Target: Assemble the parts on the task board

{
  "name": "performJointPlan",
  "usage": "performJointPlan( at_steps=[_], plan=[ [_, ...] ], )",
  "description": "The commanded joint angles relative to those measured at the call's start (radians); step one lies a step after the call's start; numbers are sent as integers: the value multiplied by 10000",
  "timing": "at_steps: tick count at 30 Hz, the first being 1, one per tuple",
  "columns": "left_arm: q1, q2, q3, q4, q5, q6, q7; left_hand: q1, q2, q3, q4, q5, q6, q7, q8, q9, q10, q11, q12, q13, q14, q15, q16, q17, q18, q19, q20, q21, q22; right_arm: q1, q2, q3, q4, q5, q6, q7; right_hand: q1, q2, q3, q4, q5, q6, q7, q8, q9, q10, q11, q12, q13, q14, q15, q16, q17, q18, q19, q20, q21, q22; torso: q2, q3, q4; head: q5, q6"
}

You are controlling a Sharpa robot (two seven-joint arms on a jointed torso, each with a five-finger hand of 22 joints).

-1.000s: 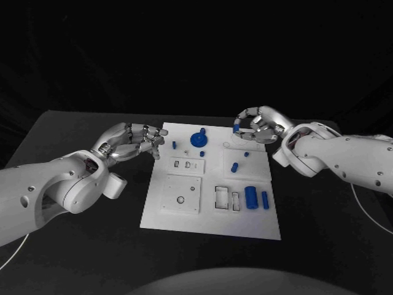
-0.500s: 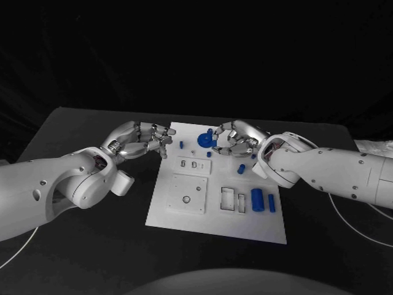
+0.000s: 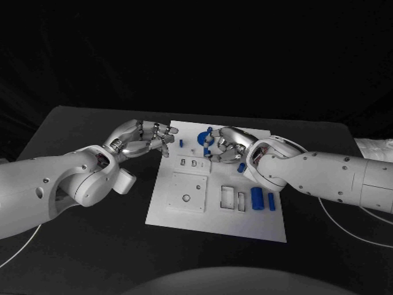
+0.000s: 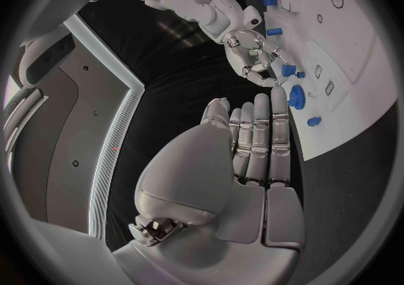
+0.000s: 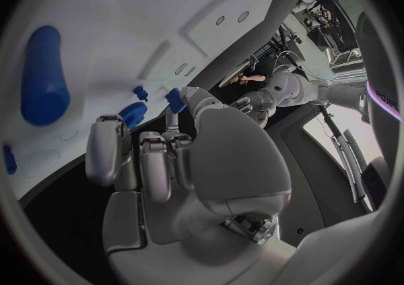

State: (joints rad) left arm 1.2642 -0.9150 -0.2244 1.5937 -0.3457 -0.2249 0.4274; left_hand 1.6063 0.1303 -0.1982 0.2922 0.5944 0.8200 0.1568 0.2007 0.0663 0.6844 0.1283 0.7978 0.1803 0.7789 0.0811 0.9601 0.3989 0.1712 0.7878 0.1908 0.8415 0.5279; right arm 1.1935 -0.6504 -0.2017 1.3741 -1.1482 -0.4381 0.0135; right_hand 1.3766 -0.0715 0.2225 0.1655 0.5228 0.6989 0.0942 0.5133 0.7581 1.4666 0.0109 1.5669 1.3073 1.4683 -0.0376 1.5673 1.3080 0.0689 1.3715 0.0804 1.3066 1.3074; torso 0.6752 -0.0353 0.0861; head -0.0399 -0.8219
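Two hands meet over the far end of the white task board [image 3: 216, 218], which lies in the middle of the black table [image 3: 81, 246]. The right hand [image 3: 223, 145] hangs above the board's far middle with its fingers curled in; the right wrist view shows a small blue peg [image 5: 175, 99] pinched at its fingertips. Just beside those fingertips stands a round blue gear [image 5: 131, 112], and past it a smaller blue stud [image 5: 141, 91]. The left hand [image 3: 146, 139] hovers at the board's far left edge, its fingers straight and side by side, grasping nothing; a short blue pin [image 3: 182, 142] stands on the board just beyond its fingertips, between the two hands. Nearer the robot than the right hand, under its forearm, a small blue cylinder [image 3: 241, 167] rests on the board. Further back along that arm, at the board's near right, a broad blue block [image 3: 258, 198] lies beside a thinner blue bar [image 3: 272, 201], the two close together. Nearer the robot than the left hand, a raised square panel [image 3: 188, 192] with a round hole sits on the board's left half.
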Motion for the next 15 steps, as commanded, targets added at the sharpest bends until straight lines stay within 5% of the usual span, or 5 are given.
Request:
performJointPlan(
  at_steps=[1,15],
  plan=[
    [2,24,8,10,-17,184,39,117,-9,65,3,26,-47,17,-57,-9,-27,27,-62,-14,-34,26,-64,-11,86,-48,-3,-44,6,-70,64,1,-36,-545,343,-371,-116,12,30,-23,-7,44,21,-46,-18,1041,57,39,2634,1025,82,35,2628,-10,-73,6,-69,1726,-1,-1,2,9,-18],
    [2,41,8,9,-17,193,39,117,-9,65,3,26,-47,17,-57,-9,-27,27,-62,-14,-34,26,-64,-11,86,-48,-3,-44,6,-246,249,0,-161,-742,418,-458,-128,2,43,-43,-26,52,32,-73,-52,1041,71,39,2634,1025,97,35,2628,4,-113,18,-127,1706,-4,-6,12,-6,-67]
  ],
)
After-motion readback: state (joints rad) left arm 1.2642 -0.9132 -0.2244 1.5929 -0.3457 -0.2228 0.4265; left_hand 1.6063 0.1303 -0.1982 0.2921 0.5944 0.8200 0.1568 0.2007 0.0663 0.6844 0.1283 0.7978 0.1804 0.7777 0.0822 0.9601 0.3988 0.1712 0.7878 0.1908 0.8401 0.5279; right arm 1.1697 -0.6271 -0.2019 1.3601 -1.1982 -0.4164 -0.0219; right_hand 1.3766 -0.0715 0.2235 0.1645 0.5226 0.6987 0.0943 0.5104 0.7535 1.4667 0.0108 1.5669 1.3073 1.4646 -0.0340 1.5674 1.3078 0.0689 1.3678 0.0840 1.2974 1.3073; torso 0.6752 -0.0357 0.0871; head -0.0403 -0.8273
